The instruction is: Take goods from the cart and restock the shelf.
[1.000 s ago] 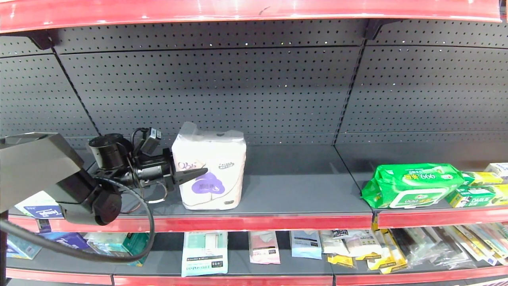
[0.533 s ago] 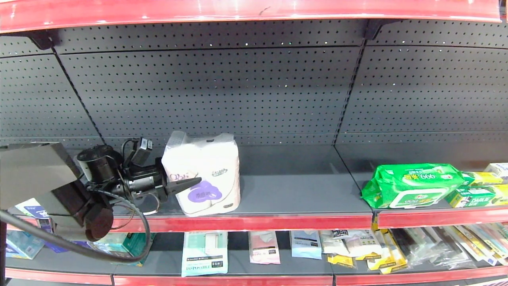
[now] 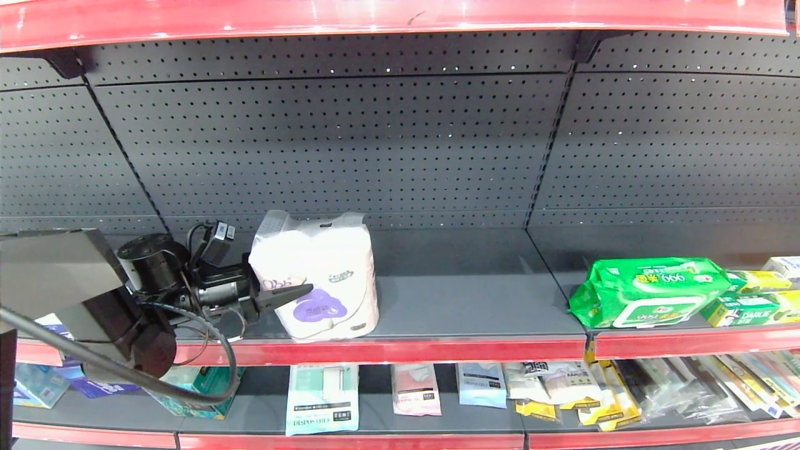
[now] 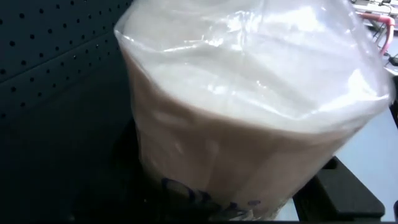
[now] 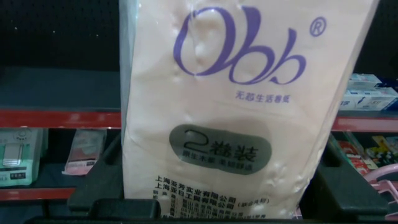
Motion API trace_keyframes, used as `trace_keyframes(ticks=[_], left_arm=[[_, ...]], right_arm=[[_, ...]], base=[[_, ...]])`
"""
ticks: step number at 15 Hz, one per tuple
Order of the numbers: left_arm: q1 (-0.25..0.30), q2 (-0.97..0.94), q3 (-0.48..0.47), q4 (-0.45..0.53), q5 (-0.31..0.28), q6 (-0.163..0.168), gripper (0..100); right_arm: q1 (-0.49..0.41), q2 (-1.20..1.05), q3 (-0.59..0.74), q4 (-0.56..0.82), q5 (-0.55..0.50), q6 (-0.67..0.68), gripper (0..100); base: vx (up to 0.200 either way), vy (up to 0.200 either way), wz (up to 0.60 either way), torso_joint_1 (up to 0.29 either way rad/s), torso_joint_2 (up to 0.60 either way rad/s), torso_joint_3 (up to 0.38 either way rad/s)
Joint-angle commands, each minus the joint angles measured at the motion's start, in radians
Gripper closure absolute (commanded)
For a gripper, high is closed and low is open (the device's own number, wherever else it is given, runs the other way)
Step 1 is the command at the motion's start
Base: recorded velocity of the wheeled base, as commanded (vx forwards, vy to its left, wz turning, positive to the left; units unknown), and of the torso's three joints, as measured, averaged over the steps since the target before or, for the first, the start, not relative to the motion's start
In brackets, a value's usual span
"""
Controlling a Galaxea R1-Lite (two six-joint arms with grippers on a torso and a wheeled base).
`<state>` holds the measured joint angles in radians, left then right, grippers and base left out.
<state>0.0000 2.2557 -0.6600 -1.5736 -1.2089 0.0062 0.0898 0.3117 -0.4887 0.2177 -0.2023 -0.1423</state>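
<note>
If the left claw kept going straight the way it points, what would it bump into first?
The left gripper clasps the toilet paper pack; beyond lies bare shelf, then probably the green wipes pack, though depth is unclear.

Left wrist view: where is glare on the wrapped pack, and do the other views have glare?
Left wrist view: white highlights streak the clear-wrapped white toilet-paper pack. Head view: a sheen runs along the red top shelf edge. Right wrist view: the purple-printed cream pack is evenly lit, no strong glare.
</note>
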Motion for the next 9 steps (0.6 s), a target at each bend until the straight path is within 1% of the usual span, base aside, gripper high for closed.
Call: trace_keyframes(ticks=[1, 6, 8, 9], left_arm=[[-0.002, 0.010, -0.001, 0.003, -0.001, 0.000, 100], [-0.012, 0.010, -0.018, 0.003, -0.004, -0.005, 100], [-0.015, 0.011, -0.035, 0.003, -0.041, -0.003, 100], [-0.015, 0.016, -0.055, 0.003, -0.044, -0.002, 100]], right_arm=[[0.001, 0.001, -0.002, 0.000, 0.000, 0.000, 100], [0.001, 0.003, -0.004, 0.000, -0.002, 0.000, 100], [-0.001, 0.001, -0.004, 0.000, 0.000, 0.000, 100], [-0.001, 0.001, -0.004, 0.000, -0.002, 0.000, 100]], base=[[0.000, 0.000, 0.00, 0.000, 0.00, 0.000], [0.000, 0.000, 0.00, 0.000, 0.00, 0.000], [0.000, 0.000, 0.00, 0.000, 0.00, 0.000], [0.000, 0.000, 0.00, 0.000, 0.00, 0.000]])
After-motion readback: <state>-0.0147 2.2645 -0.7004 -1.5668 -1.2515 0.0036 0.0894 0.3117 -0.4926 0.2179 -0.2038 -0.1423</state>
